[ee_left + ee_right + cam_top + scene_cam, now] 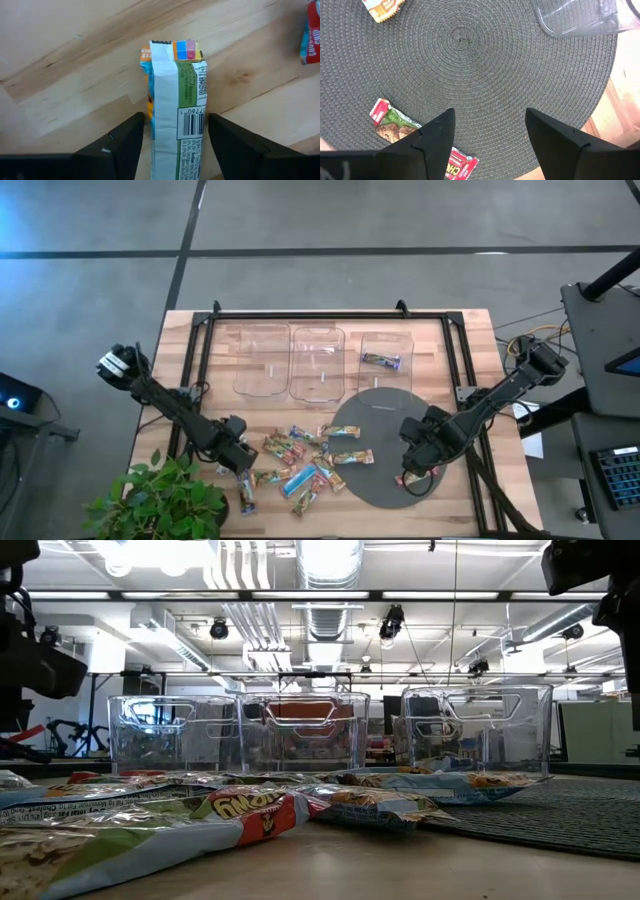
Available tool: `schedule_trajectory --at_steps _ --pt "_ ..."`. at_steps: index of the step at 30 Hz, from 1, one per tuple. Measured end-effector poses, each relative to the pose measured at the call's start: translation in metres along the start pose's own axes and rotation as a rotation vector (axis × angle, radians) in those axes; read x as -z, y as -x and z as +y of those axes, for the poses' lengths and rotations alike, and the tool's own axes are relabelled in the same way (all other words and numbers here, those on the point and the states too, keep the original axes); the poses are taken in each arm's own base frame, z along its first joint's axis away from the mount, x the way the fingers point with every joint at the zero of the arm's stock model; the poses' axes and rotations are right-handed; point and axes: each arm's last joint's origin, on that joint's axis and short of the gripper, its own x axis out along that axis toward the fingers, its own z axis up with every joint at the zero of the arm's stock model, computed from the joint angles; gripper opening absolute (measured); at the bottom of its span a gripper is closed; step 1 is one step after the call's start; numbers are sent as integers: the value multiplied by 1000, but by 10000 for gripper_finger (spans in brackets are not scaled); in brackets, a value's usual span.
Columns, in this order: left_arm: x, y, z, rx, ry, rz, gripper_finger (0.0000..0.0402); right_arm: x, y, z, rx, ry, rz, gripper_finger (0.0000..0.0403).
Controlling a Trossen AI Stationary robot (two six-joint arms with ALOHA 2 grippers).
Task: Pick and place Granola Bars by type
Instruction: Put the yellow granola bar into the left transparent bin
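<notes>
Several granola bars (300, 462) lie loose on the wooden table, and three of them (347, 444) rest on the round dark mat. My left gripper (243, 472) is low at the near left, open, with a finger on each side of a green-and-white bar (177, 100). That bar lies flat, seam side up. My right gripper (490, 145) hovers open over the mat's near right part. A red-and-green bar (395, 122) lies on the mat beside one of its fingers. One purple bar (381, 361) lies in the rightmost bin. My left gripper has its fingers (125, 147) standing along the two long edges of the green-and-white bar, at its far end, and they lie along the bar. The bar lies flat on the table. Whether the fingers touch it I cannot tell.
Three clear bins (318, 362) stand in a row at the table's far side, inside a black frame (205, 350). A potted plant (160, 500) overhangs the near left corner. The round mat (390, 405) covers part of the right half. Bare wood shows between the bins and the bars.
</notes>
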Motion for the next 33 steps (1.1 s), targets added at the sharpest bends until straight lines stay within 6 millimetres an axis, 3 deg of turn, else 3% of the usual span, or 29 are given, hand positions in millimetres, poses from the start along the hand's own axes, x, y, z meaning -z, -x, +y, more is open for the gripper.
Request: schedule_trajectory --at_steps 10,19,26,30,33 --pt "1 10 -4 41 -22 39 121 0 0 0 7 5 -14 233" --pt "-1 29 -16 135 -34 -44 64 -1 0 -1 16 9 -31 231" --pt "-9 80 -26 338 -41 -272 60 -1 0 -1 17 7 -33 226" --pt "-18 118 -16 496 40 -464 60 -1 0 -1 16 5 -33 226" --pt "-28 146 3 618 140 -641 60 -1 0 -1 15 4 -33 226"
